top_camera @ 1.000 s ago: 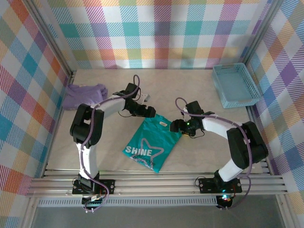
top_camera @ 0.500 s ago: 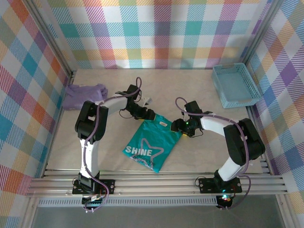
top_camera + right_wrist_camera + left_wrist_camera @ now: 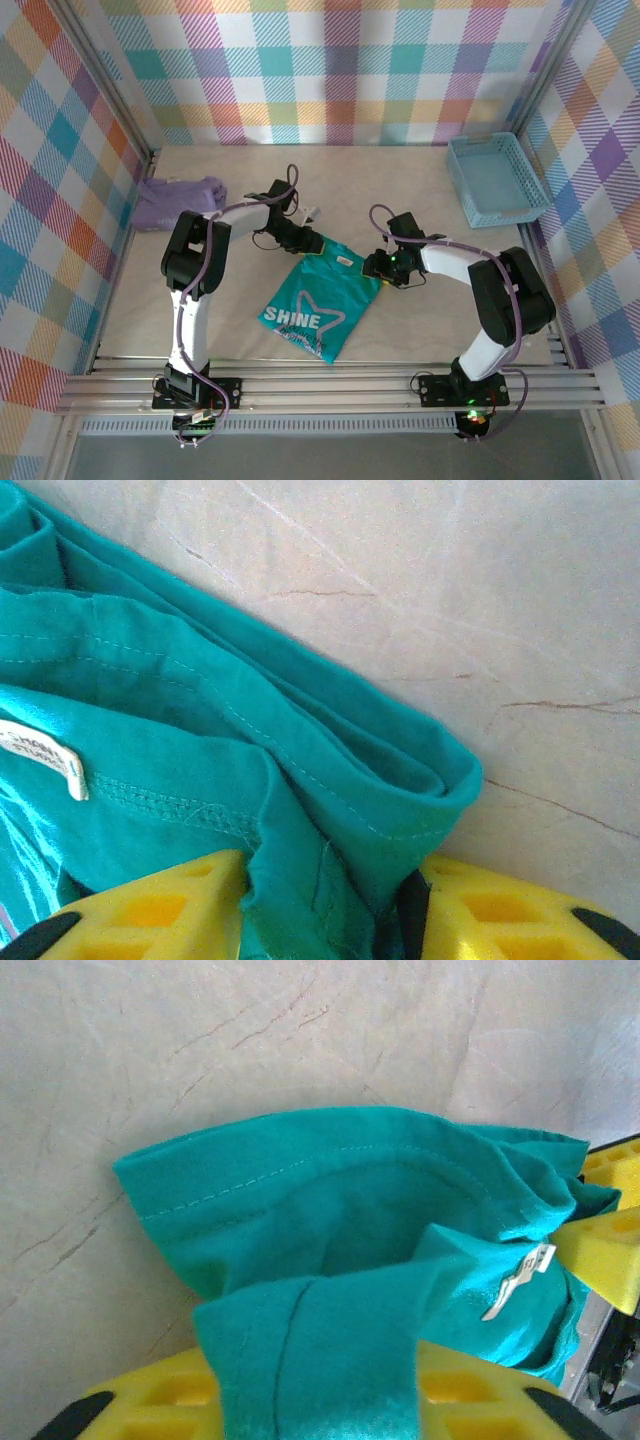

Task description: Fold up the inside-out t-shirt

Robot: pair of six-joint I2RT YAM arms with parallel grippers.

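Observation:
The teal t-shirt point(image 3: 320, 300) lies folded into a narrow shape on the table, with a white "SHINE" star print facing up. My left gripper point(image 3: 308, 240) is closing on its far left corner. In the left wrist view a band of the teal fabric point(image 3: 330, 1220) runs down between the yellow fingers point(image 3: 150, 1410). My right gripper point(image 3: 378, 266) is closing on the far right corner. In the right wrist view the layered hem point(image 3: 200, 740) lies between my right gripper's closing fingers, and a white label point(image 3: 45, 755) lies at the left.
A pale lavender garment point(image 3: 180, 200) is bunched at the back left by the wall. A light blue basket point(image 3: 462, 185) stands at the back right. Checked walls close in three sides, and metal rails run along the near edge.
The left arm has moved slightly while its gripper has been closing on the corner. The shirt's far edge has shifted slightly. The right gripper has barely moved.

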